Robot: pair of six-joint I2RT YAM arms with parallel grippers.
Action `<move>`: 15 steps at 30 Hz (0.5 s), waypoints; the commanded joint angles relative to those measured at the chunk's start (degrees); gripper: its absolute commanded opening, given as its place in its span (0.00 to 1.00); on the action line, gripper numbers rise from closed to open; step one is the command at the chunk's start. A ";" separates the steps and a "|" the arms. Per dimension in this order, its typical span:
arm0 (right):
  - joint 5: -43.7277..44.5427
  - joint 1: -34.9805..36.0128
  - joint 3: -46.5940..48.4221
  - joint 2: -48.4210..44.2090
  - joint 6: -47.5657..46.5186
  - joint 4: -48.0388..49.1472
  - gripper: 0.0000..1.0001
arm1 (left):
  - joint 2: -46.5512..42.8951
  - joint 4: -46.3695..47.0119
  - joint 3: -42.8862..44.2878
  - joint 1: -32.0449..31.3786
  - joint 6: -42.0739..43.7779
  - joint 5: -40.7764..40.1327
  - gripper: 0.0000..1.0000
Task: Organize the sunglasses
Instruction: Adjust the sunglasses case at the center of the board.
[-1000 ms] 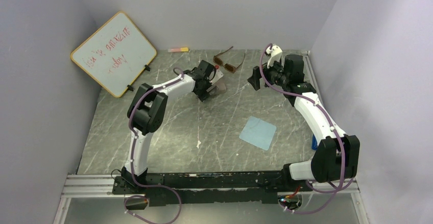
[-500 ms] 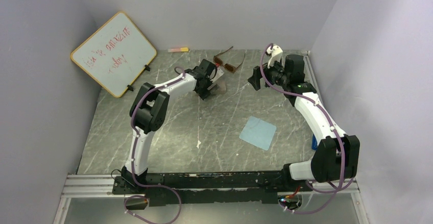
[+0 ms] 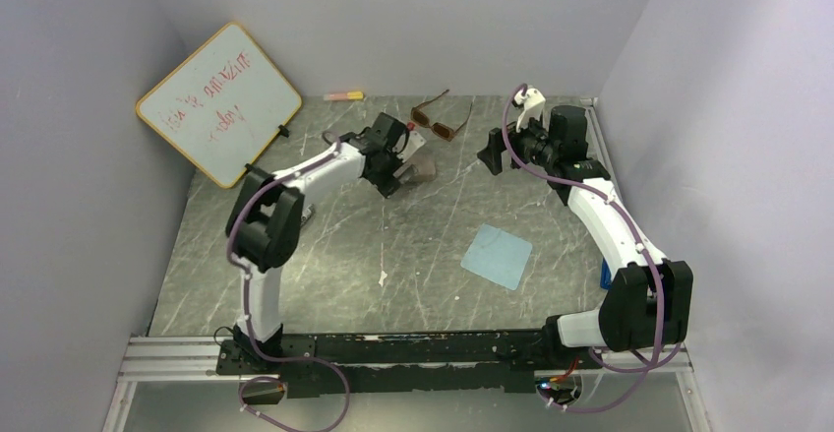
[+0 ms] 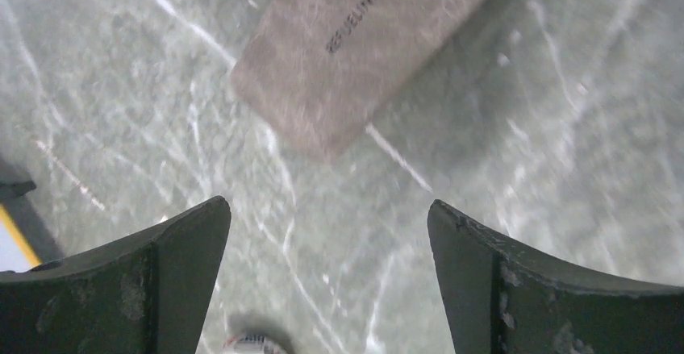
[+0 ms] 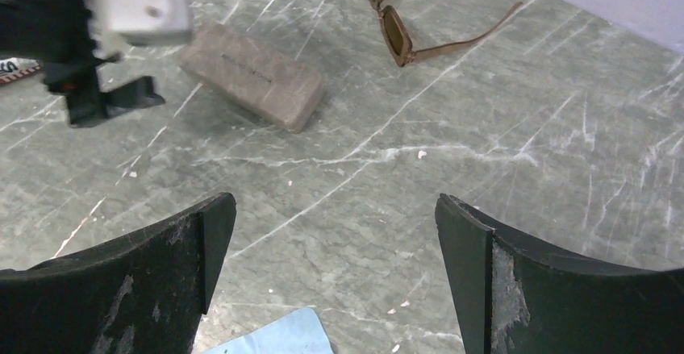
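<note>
The brown sunglasses [image 3: 440,117] lie unfolded on the table near the back wall; they also show in the right wrist view [image 5: 395,27]. The black sunglasses are out of view. My left gripper [image 3: 395,174] is open and empty, hovering just left of the brown case [image 3: 423,166]. In the left wrist view the case [image 4: 363,43] lies ahead of the open left gripper [image 4: 327,233]. My right gripper [image 3: 490,150] is open and empty, held above the table right of the brown sunglasses, its jaws wide apart [image 5: 335,241].
A whiteboard [image 3: 218,102] leans at the back left, with a pink-and-yellow marker [image 3: 343,95] by the back wall. A light blue cloth [image 3: 498,255] lies mid-right and shows in the right wrist view [image 5: 274,334]. The grey pouch is partly in view beside my left arm.
My left arm's elbow has swung to the left and its gripper has shifted slightly left beside the case. The right arm and the sunglasses have not moved.
</note>
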 commanded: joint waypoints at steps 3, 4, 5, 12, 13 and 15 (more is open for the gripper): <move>-3.79 -0.28 -0.58 -0.35 0.24 2.97 1.00 | -17.27 -2.19 -7.25 -0.03 -0.27 5.59 0.97; -4.40 -0.28 -0.62 -0.25 0.20 2.93 1.00 | -19.01 -2.84 -8.69 0.23 0.24 5.45 0.97; -4.91 -0.28 -0.69 -0.20 0.19 2.95 1.00 | -20.42 -4.07 -9.99 0.65 1.14 5.52 0.97; -7.11 -0.28 -1.04 0.13 0.38 3.24 1.00 | -27.18 -14.17 -14.90 14.13 4.48 12.95 0.97; -7.32 -0.28 -1.05 0.16 0.44 3.33 1.00 | -28.29 -14.63 -15.97 16.15 5.30 13.30 0.97; -7.53 -0.26 -1.15 0.25 0.53 3.41 1.00 | -30.35 -15.15 -18.16 19.68 7.06 14.11 0.97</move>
